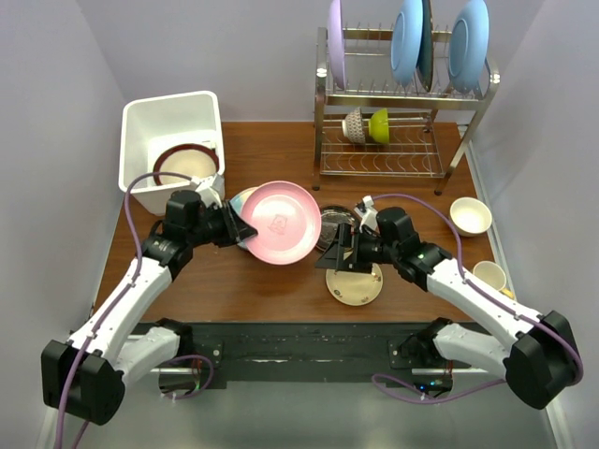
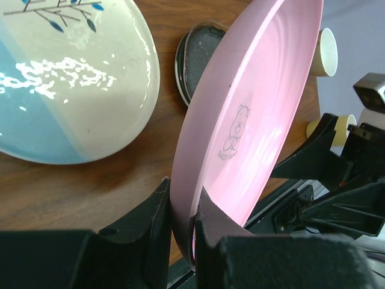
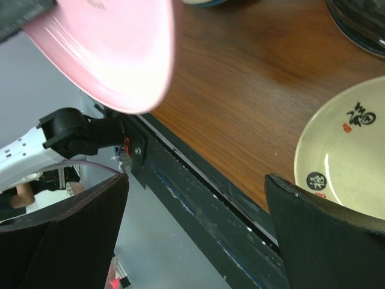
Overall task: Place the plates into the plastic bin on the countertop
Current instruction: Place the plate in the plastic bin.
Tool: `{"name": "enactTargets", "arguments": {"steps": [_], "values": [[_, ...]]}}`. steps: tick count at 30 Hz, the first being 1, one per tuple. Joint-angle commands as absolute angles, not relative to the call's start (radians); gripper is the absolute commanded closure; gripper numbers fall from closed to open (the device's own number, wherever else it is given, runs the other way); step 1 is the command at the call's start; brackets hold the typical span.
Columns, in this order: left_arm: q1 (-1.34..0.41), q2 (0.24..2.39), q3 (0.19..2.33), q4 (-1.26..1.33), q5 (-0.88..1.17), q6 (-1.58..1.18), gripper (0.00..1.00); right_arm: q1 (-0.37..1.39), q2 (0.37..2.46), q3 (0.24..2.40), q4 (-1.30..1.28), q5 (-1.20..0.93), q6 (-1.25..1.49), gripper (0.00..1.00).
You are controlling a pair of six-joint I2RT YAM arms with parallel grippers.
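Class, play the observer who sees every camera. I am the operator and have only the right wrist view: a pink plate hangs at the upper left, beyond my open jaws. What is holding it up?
Observer: The left arm's jaws are shut on the rim of the pink plate, holding it tilted on edge.
Operator: Is anything in the plastic bin yet?
Observer: Yes. The top view shows the cream plate with maroon rim lying inside the plastic bin.
Operator: What sits on the far side of the pink plate?
Observer: The half-blue half-cream plate lies flat on the countertop beside it.
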State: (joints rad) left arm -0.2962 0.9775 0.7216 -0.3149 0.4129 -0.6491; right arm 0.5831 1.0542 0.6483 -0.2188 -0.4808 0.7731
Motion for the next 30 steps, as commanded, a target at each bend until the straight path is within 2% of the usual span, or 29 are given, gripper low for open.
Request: {"name": "enactTargets", "arguments": {"steps": [1, 20, 30], "values": [[-0.301, 1.012, 0.830, -0.267, 0.397, -0.620, 1.00, 0.583, 1.031, 0.629, -0.210, -0.472, 0.758, 0.01], [-0.290, 1.264, 1.206, -0.356, 0.347, -0.568, 1.00, 0.583, 0.988, 0.552, -0.207, -0.491, 0.770, 0.01], [-0.206, 1.358, 1.353, -0.411, 0.370, -0.548, 1.00, 0.584, 0.957, 0.514, -0.212, -0.491, 0.776, 0.01]]}}
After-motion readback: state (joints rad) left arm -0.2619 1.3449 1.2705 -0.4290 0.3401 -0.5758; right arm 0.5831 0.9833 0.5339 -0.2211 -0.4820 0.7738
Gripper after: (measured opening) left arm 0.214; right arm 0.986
